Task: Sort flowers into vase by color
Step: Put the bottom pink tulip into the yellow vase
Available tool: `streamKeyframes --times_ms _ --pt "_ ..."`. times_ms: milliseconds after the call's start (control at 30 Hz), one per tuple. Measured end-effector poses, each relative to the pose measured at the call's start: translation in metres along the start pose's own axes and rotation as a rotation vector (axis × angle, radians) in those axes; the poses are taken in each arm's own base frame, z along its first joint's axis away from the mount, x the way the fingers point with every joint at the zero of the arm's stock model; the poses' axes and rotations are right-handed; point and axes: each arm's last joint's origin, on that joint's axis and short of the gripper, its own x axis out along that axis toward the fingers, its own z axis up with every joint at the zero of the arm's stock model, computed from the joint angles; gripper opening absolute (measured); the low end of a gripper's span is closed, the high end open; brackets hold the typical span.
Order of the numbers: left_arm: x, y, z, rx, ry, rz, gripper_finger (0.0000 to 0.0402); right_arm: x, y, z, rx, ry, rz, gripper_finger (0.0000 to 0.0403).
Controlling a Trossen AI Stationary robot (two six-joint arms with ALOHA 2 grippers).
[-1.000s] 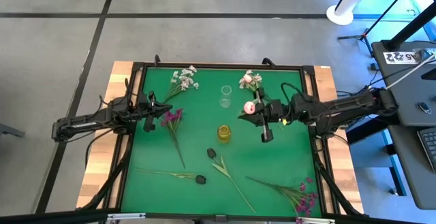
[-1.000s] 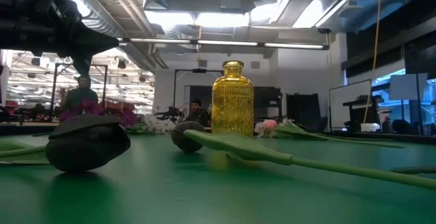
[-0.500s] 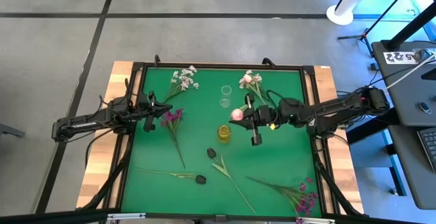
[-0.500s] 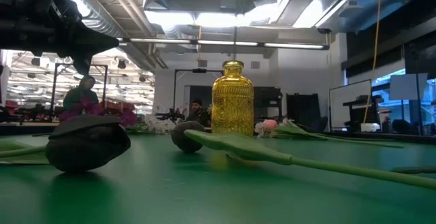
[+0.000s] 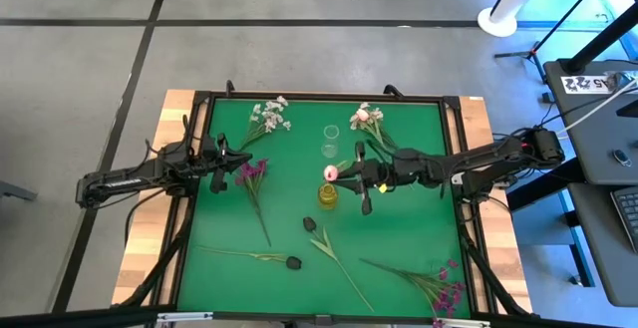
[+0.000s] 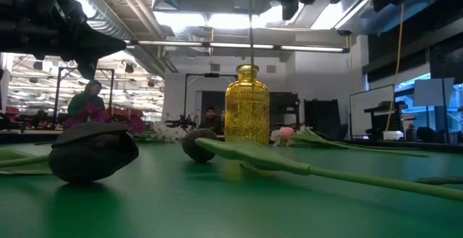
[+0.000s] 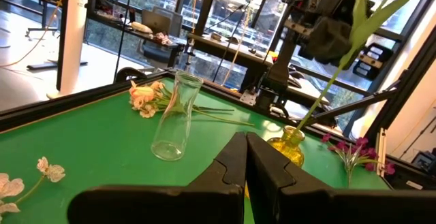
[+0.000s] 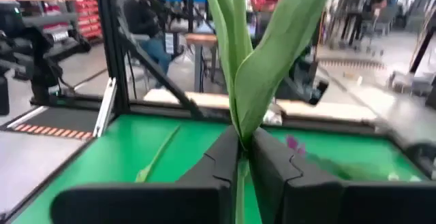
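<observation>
— Where are we in the sort?
— Insertion step, I judge. My right gripper [image 5: 361, 175] sits mid-frame in the high view, fingers clamped on the stem of a pink tulip [image 5: 330, 171]. Its bud hangs above the yellow vase [image 5: 328, 195]; in the left wrist view the stem slants down to the vase mouth.
— Left arm?
— Left gripper [image 5: 221, 159] waits at mid-left beside a magenta sprig [image 5: 249, 171], fingers pressed together, holding nothing.
— Next?
— Likely lower the stem into the neck, then release. The clear vase [image 5: 330, 141] just above stands empty.
</observation>
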Motion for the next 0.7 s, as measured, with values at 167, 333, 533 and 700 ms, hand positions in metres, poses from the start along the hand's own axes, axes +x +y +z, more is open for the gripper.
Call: streamKeyframes --times_ms 167,333,533,700 --pt "0.000 0.000 0.000 0.000 0.000 0.000 0.0000 0.000 0.000 -0.004 0.016 0.048 0.001 0.0053" --pt "0.000 0.000 0.000 0.000 0.000 0.000 0.0000 -0.001 -0.001 -0.015 0.058 0.156 -0.066 0.0069" --pt "0.000 0.000 0.000 0.000 0.000 0.000 0.0000 -0.002 -0.001 -0.017 0.059 0.183 -0.064 0.0136" --pt "0.000 0.000 0.000 0.040 0.000 0.000 0.0000 -0.008 -0.002 -0.012 0.054 0.257 -0.097 0.0212"
